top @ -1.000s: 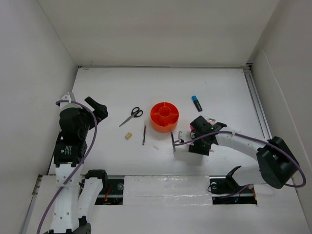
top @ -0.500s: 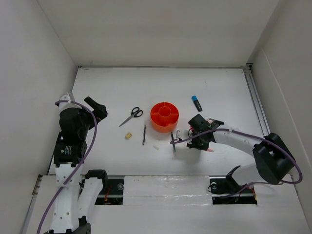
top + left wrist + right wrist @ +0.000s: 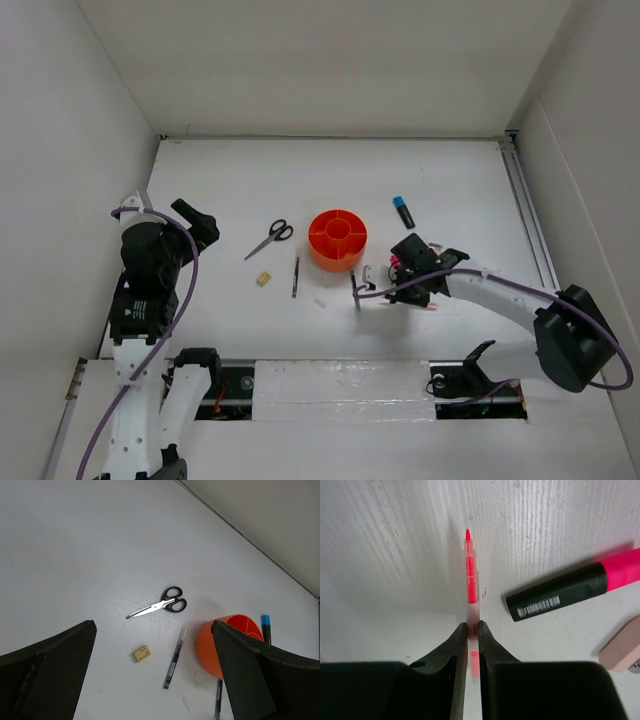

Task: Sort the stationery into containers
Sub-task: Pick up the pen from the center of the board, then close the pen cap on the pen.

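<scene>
The right end effector (image 3: 472,630) is pinched nearly closed on the pink pen (image 3: 470,575). Its two fingers squeeze the clear body of the pen, one on each side. The pen is held just above the white surface (image 3: 450,180), and its red tip points away from the fingers.

Just beside the pen lies a black marker with a pink cap (image 3: 565,592). It is not touching the pen. A pinkish sharpener (image 3: 624,652) sits near that marker, and part of it is cut off at the edge of the view.

From above, this end effector is low over the surface, a little to the right of the round orange holder (image 3: 337,240). A thin dark pen (image 3: 354,290) lies between them, closer to the arms.

The left end effector (image 3: 197,218) is up in the air at the left side with its fingers spread wide. It holds nothing.

Left of the holder lie the scissors (image 3: 270,238), a tan eraser (image 3: 264,279) and another dark pen (image 3: 296,276). A tiny white piece (image 3: 321,302) lies near that pen. A black marker with a blue cap (image 3: 403,211) lies to the right of the holder, farther back.
</scene>
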